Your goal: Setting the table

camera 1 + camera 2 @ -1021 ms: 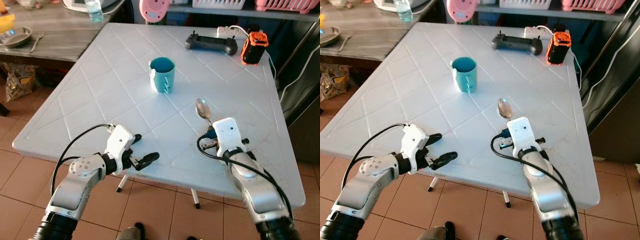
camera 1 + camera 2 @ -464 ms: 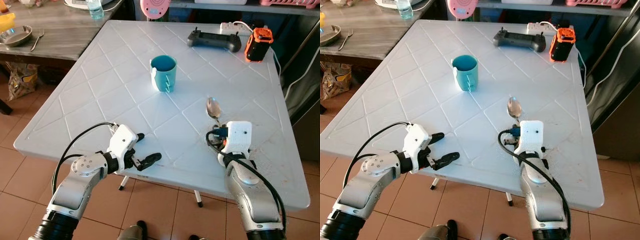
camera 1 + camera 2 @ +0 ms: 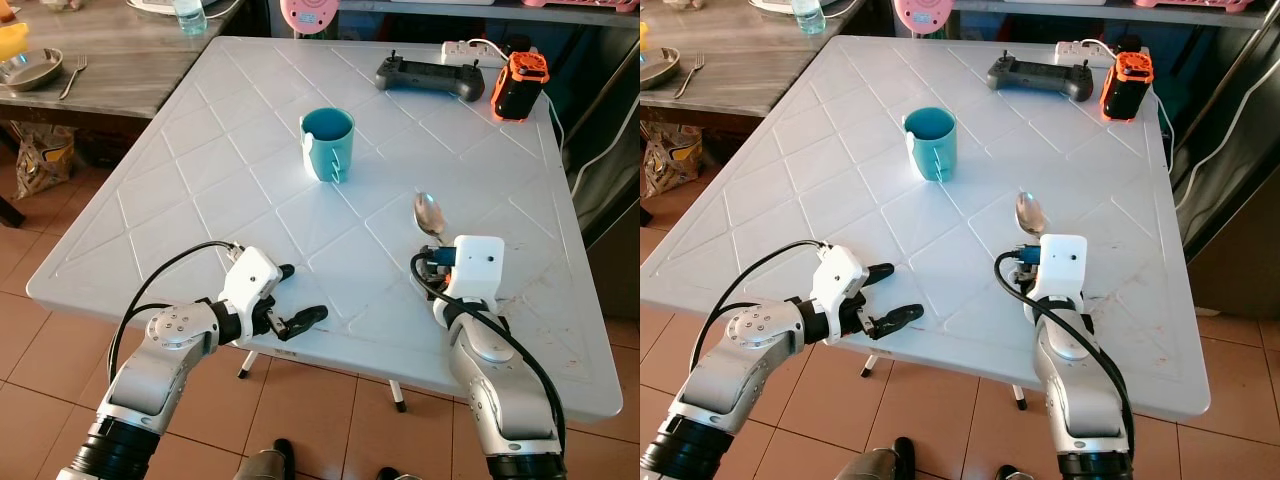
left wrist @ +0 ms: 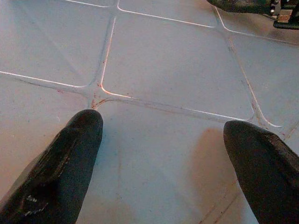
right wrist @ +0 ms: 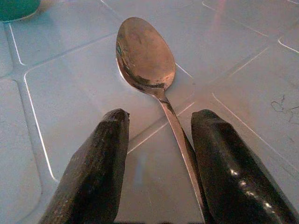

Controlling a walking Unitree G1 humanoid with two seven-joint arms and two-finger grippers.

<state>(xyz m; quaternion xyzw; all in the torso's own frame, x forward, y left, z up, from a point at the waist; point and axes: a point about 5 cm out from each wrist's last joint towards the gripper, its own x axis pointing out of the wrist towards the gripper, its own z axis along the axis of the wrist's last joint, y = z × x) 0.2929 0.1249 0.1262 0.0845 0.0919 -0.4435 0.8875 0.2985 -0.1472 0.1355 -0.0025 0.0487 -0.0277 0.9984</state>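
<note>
- Up close, we see the right gripper point(image 5: 156, 163) low over the white table point(image 3: 200, 190), its two black fingers point(image 5: 91, 172) spread a little apart with the spoon point(image 5: 145, 58) handle running between them. The handle lies against the inner side of one finger; we cannot tell whether that finger grips it or merely touches it. The other finger stands clear of the handle.
- The spoon lies flat on the table, bowl facing up and pointing away from the robot, just beyond the fingertips.
- From the head views, we see the right arm reaching over the near edge of the table on the robot's right, with the spoon bowl point(image 3: 430, 215) showing just past the white wrist housing.
- The left gripper point(image 3: 292, 297) sits at the near edge of the table on the robot's left. Its fingers point(image 4: 65, 168) are spread wide with nothing between them, and bare tabletop with raised diamond lines shows in the gap.
- A teal mug point(image 3: 326, 145) stands upright near the middle of the table, well apart from both grippers and farther from the robot than the spoon.
- At the far edge we see a black controller point(image 3: 424, 79), with an orange and black device point(image 3: 518, 85) just beside it on the robot's right and a white power strip point(image 3: 468, 48) behind them.
- A wooden table point(image 3: 110, 60) stands beyond on the left, holding a metal bowl point(image 3: 30, 68) and a fork point(image 3: 72, 75).
</note>
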